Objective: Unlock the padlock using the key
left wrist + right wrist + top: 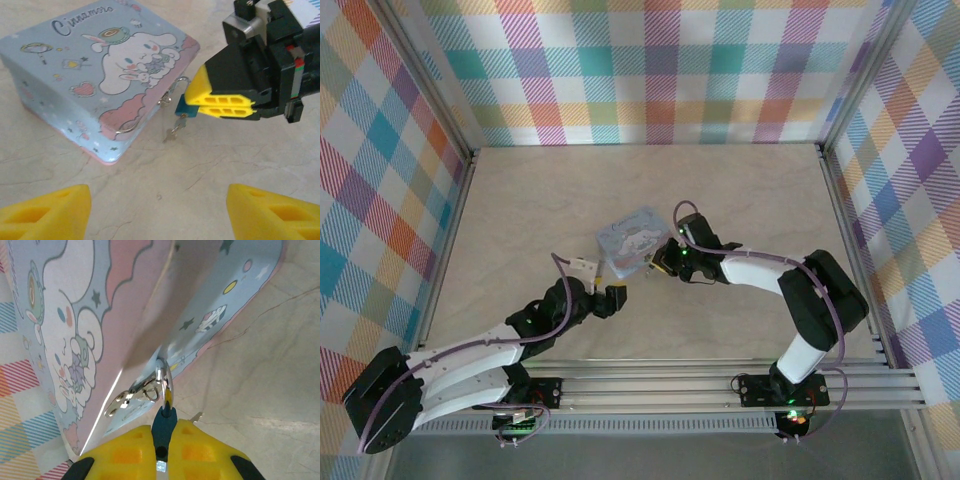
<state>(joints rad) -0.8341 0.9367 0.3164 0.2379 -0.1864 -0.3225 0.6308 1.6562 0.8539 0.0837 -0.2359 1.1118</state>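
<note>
Trouble lies with the key (pixel 174 131): it dangles under the padlock (pixel 181 107), which the right gripper (pixel 199 101) clamps beside the Cinnamoroll tin (pixel 70 80); your left gripper (pixel 160 212), jaws wide apart, could knock it loose if misaligned.

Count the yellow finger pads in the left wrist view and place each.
4. Two on the left gripper, at the bottom corners; two on the right gripper, stacked together, shut on the padlock beside the tin.
</note>
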